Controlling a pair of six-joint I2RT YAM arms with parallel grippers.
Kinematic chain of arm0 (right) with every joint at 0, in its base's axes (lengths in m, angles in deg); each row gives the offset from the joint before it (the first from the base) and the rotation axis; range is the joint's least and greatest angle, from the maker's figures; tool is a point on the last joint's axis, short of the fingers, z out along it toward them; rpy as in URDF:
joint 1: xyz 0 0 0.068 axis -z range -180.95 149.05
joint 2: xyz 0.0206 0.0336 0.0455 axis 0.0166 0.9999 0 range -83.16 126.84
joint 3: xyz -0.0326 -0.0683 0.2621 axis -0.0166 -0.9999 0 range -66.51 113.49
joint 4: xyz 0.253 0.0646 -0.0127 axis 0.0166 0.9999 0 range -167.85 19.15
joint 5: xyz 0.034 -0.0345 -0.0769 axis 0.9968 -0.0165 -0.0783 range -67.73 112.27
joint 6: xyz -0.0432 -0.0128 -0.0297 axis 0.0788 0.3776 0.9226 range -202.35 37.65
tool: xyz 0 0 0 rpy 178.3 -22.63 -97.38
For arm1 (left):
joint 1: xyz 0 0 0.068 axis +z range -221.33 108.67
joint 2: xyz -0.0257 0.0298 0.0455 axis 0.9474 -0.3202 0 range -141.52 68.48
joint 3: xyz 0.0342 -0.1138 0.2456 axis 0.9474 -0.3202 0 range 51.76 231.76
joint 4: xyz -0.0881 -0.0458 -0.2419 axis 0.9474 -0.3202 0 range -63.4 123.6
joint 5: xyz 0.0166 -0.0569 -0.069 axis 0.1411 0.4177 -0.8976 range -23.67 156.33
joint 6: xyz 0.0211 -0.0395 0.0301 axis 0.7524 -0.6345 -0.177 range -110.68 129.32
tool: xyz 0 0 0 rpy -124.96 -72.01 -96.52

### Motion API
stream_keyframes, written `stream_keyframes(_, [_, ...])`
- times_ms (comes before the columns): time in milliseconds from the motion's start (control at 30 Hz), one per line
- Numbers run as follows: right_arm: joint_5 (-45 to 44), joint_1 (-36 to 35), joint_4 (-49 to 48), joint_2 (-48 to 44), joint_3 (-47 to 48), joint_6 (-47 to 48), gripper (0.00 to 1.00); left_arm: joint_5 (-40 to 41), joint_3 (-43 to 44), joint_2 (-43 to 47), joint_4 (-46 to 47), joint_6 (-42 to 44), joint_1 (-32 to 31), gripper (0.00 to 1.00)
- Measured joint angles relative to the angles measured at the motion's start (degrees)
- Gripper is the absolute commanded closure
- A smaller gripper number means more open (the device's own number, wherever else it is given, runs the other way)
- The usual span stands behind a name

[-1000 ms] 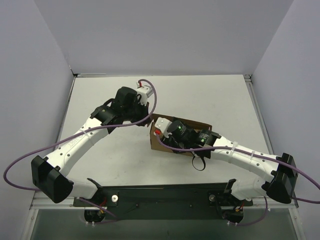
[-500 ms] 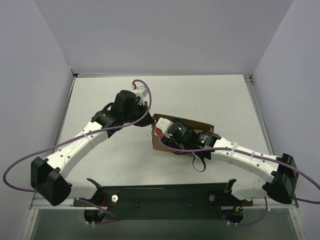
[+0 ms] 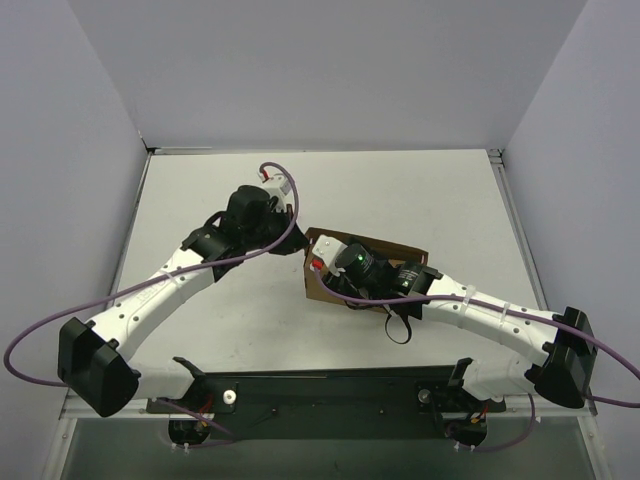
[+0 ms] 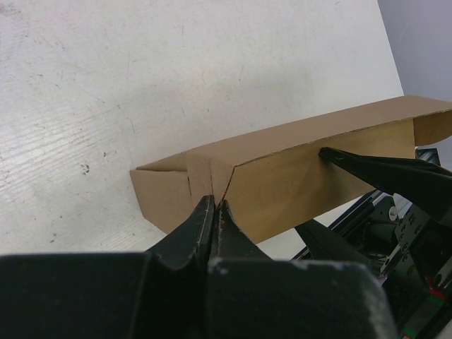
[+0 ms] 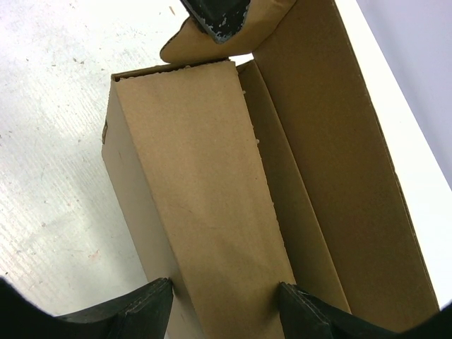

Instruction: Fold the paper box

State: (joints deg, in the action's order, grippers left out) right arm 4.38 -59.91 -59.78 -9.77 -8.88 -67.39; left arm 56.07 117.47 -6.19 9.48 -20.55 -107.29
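The paper box [image 3: 390,248] is brown cardboard, partly folded, lying mid-table. In the left wrist view the box [image 4: 304,169] is a long low wall with a small tab crease. My left gripper [image 4: 214,205] is shut, its tips pinching a thin flap at that crease. In the top view the left gripper [image 3: 300,232] meets the box's far left corner. My right gripper [image 5: 226,300] straddles a folded wall strip of the box [image 5: 191,162], fingers pressed on both edges. The left fingertip [image 5: 215,18] pinches a rounded flap [image 5: 251,28]. The right gripper [image 3: 332,280] sits over the box.
The white table [image 3: 420,190] has raised rails at its sides and grey walls behind. A purple cable [image 3: 300,200] loops over the left wrist. A black strap [image 3: 398,328] hangs under the right arm. The black base bar [image 3: 320,390] runs along the near edge.
My left arm has shifted a little to the left and nearer, its wrist turning slightly. The box and the right arm have stayed put.
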Motion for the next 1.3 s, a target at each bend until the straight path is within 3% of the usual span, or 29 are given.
stream_keyframes(1300, [-0.3,0.0,-0.6,0.0,-0.4,-0.2,0.42,0.9,-3.4,1.6,4.6,-3.5,-0.3,1.0])
